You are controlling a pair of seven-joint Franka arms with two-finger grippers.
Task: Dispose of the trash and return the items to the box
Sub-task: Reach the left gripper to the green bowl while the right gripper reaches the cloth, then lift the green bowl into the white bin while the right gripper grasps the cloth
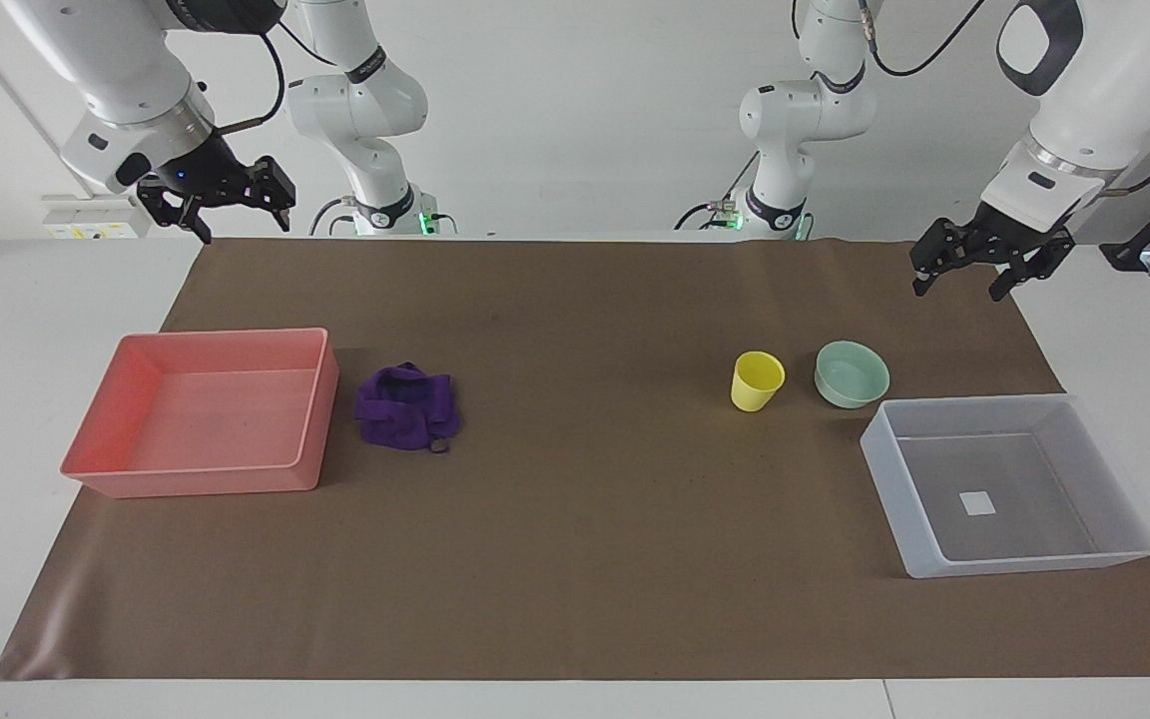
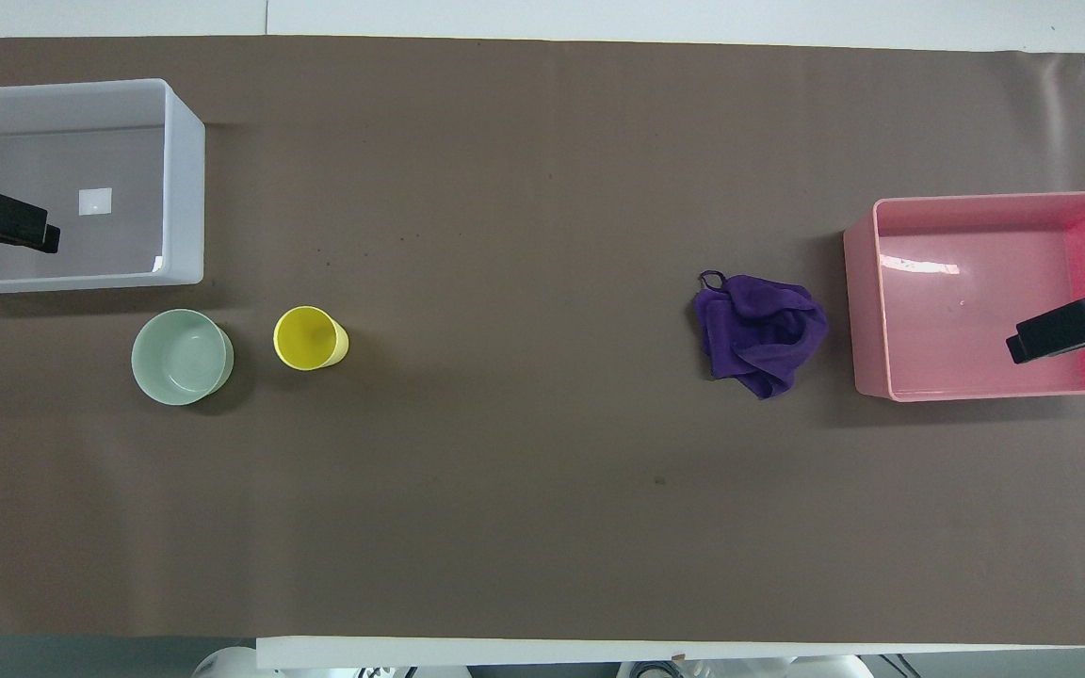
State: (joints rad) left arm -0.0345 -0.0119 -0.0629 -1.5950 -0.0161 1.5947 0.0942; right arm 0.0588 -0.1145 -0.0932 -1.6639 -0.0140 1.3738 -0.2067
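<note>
Two items upright, yellow cup (image 1: pixel 757 380), mint bowl (image 1: pixel 852 373), mouths up

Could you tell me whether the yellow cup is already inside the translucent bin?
No, the yellow cup stands upright on the brown mat beside the mint-green bowl, outside the translucent bin.

Both arms are glossy white with rounded joints and black bands — black cables loop along them, ending in black skeletal tools (image 1: pixel 232 205) (image 1: pixel 989 262).

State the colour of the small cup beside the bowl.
Yellow; the cup shows best in the overhead view.
</note>
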